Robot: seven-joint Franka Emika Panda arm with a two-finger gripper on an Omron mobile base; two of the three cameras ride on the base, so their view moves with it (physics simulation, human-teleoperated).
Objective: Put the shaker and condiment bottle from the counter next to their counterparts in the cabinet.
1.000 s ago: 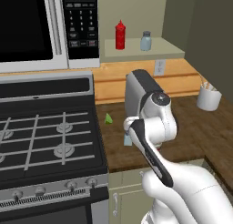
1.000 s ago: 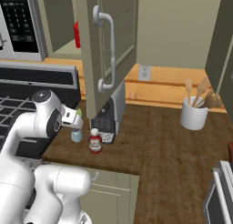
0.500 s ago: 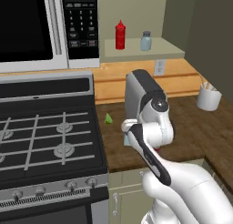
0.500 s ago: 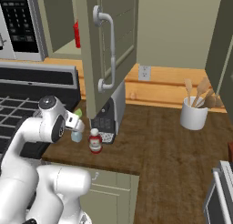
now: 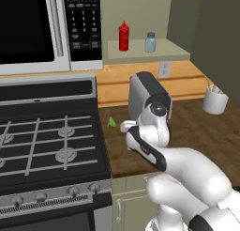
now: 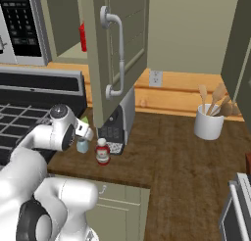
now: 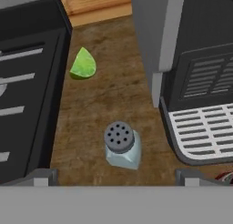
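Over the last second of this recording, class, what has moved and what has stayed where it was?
The arm has folded lower and moved toward the stove, bringing the open hand down over the shaker on the counter. Nothing has been gripped yet. The shaker, the condiment bottle beside it, the lime wedge, and the red squeeze bottle and twin shaker on the cabinet shelf stayed put.
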